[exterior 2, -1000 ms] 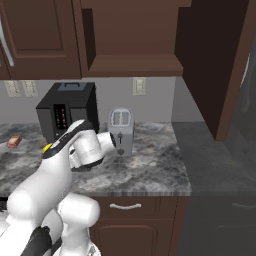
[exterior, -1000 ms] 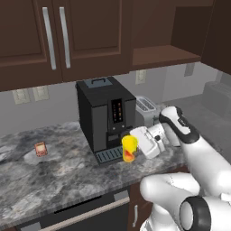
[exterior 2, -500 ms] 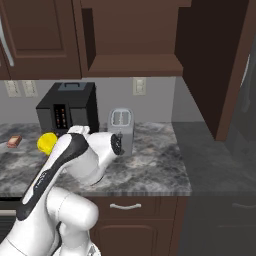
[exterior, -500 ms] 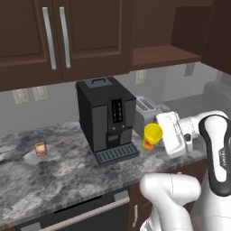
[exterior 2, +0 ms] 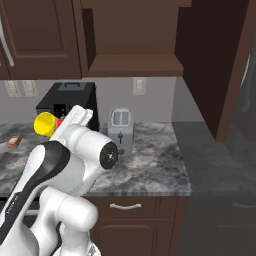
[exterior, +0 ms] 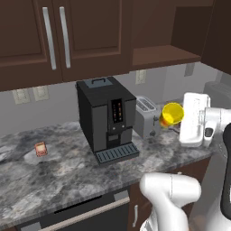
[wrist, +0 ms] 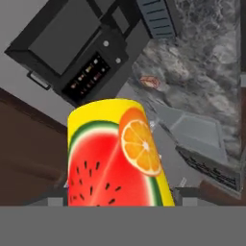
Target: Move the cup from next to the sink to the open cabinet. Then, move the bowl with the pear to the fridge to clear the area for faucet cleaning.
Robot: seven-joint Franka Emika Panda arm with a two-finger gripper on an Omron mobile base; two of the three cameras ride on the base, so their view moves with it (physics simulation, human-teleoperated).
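Note:
My gripper (exterior: 179, 118) is shut on the cup (exterior: 172, 113), a yellow tumbler with a watermelon and orange print. It holds the cup in the air, tipped on its side, to the right of the toaster and above the counter. From the other side the cup (exterior 2: 46, 123) shows at the end of the white hand, in front of the coffee machine. In the hand view the cup (wrist: 115, 153) stands between the fingers. The open cabinet (exterior: 167, 55) with its bare shelf (exterior 2: 132, 65) is above and behind. Sink, bowl and faucet are out of view.
A black coffee machine (exterior: 106, 118) and a silver toaster (exterior: 145, 116) stand on the marbled counter (exterior: 54, 176). A small red-labelled packet (exterior: 41, 149) lies at the left. Closed cabinets with silver bar handles (exterior: 54, 38) hang above. A dark tall panel (exterior 2: 220, 65) rises at the right.
The arm has swung to the right and lifted, carrying the cup from in front of the coffee machine to beside the toaster. The grip on the cup has held.

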